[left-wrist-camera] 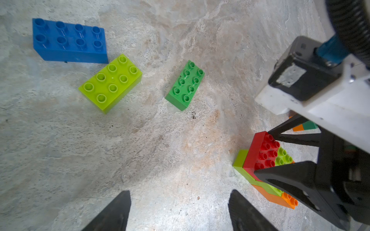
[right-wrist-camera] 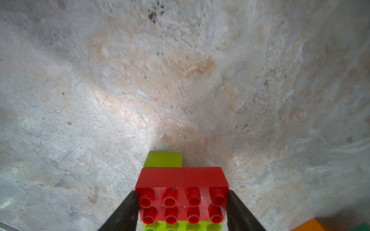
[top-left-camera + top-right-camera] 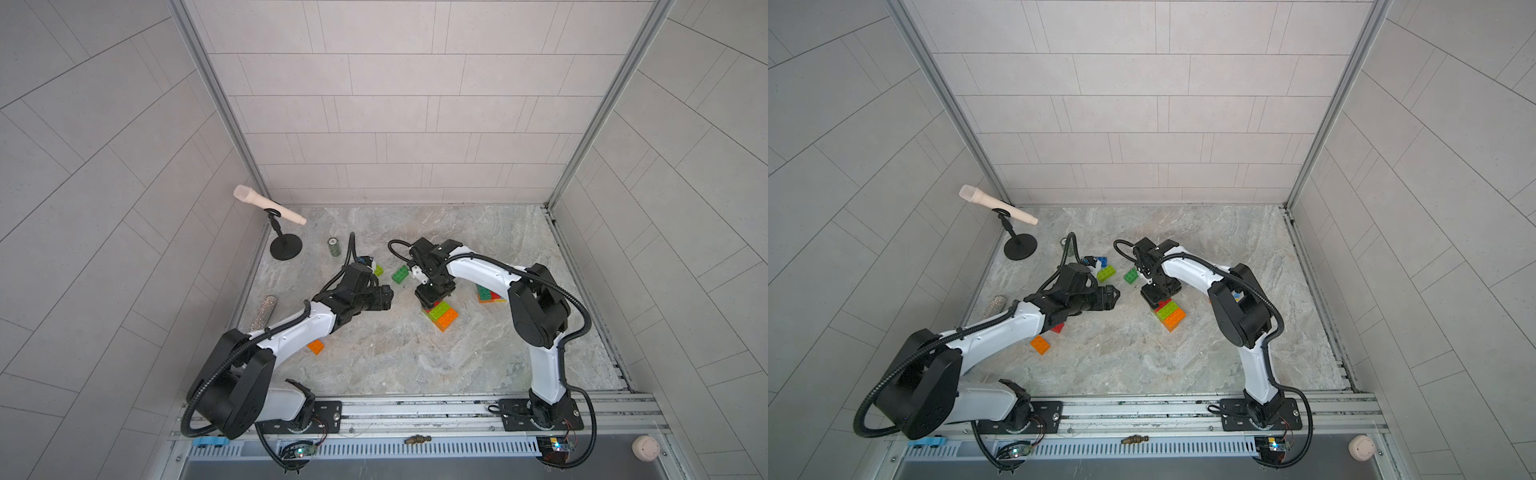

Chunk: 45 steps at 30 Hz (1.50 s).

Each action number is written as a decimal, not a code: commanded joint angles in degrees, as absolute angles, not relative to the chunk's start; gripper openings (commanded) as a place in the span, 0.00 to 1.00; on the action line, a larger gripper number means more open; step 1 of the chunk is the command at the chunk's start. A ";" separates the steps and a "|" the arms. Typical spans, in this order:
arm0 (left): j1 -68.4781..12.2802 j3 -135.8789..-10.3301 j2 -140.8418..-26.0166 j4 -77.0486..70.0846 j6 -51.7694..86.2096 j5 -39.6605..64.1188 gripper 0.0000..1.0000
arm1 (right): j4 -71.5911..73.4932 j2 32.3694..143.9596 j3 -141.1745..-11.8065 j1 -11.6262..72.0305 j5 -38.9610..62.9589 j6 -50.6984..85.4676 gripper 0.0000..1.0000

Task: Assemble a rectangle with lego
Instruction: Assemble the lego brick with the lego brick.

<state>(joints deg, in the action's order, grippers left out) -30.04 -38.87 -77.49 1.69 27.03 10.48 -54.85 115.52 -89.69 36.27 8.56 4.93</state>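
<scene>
The marble tabletop (image 3: 374, 353) carries everything, and the left arm (image 3: 291, 332) and right arm (image 3: 478, 270) lean in over its middle. The right gripper (image 2: 182, 200) points down, its jaws clamped on the short ends of a red brick (image 2: 181, 178). The left gripper (image 1: 179, 192) hangs near it with jaws spread and nothing between them.

Directly under the right gripper is the build (image 3: 442, 316): lime and orange bricks joined flat on the table, with the red brick sitting on top of them. Whether its studs are pressed fully home I cannot tell.

Ahead of the left gripper's fingertips lie three loose pieces, studs up. A blue brick (image 1: 69, 41) is farthest, a lime brick (image 1: 110, 83) lies just beside it, and a green brick (image 1: 185, 85) is most nearly in line with the open jaws. A loose orange brick (image 3: 1040, 345) lies behind that gripper, beside its arm.

The step in hand looks like seating the red brick on the build. Next, I judge, comes a straight downward press, then a release that does not drag the stack sideways — the left gripper is placed to steady the base or go on to the green brick.
</scene>
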 commanded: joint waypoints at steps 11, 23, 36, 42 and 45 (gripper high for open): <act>-30.28 -39.95 -75.95 3.47 25.03 7.90 0.81 | -54.89 122.82 -81.11 37.18 3.26 6.31 0.12; -25.32 -38.88 -69.00 8.00 25.10 0.40 0.82 | -54.97 127.69 -85.84 39.01 1.27 2.68 0.00; -17.53 -44.12 -77.46 22.40 26.92 15.34 0.85 | -64.02 121.86 -96.55 42.24 1.23 -3.42 0.76; -17.92 -45.75 -80.46 23.64 26.20 17.81 0.84 | -66.93 120.40 -99.24 43.02 0.26 -3.05 0.81; -18.50 -46.72 -80.59 23.64 25.93 18.67 0.84 | -67.26 118.02 -100.19 43.51 0.33 -1.79 0.82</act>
